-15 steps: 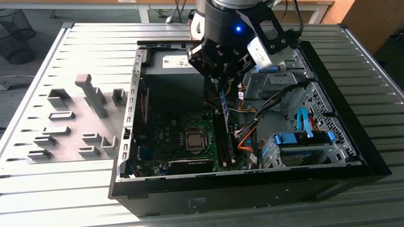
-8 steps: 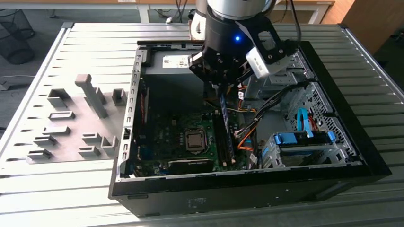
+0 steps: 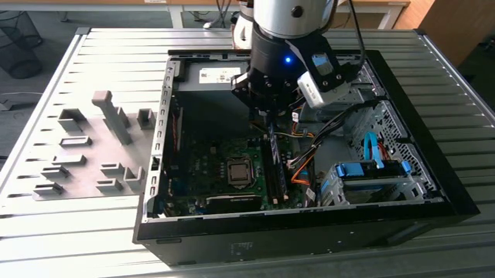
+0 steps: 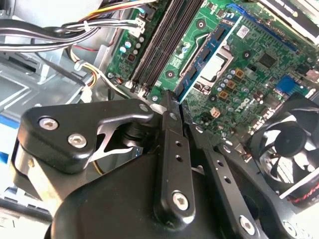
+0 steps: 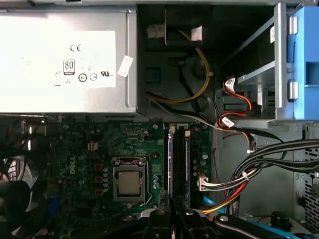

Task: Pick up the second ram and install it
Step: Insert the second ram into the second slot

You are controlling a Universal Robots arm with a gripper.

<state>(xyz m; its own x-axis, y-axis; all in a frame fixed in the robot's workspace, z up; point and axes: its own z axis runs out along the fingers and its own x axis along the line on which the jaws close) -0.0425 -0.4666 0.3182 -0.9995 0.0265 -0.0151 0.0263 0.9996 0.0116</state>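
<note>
a ribbed grey metal tabletop (image 3: pixel 93 231) spreads under even daylight. beyond its far edge lies a grey floor (image 3: pixel 46 17), with a black wire waste basket (image 3: pixel 17 43) and pale wooden desk legs (image 3: pixel 176 14) standing on it.

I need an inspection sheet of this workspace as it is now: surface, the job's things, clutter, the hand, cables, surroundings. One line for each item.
Surface: ribbed metal table carrying an open computer case.
Job's things: second ram stands on edge above the motherboard, beside the memory slots, held at its end toward the power supply.
Clutter: gray holder blocks on the table at the exterior view's left of the case.
Hand: hand is inside the case, shut on the ram.
Cables: coloured wire bundles run beside the board near the blue drive bay.
Surroundings: wire wastebasket on the floor.
</note>
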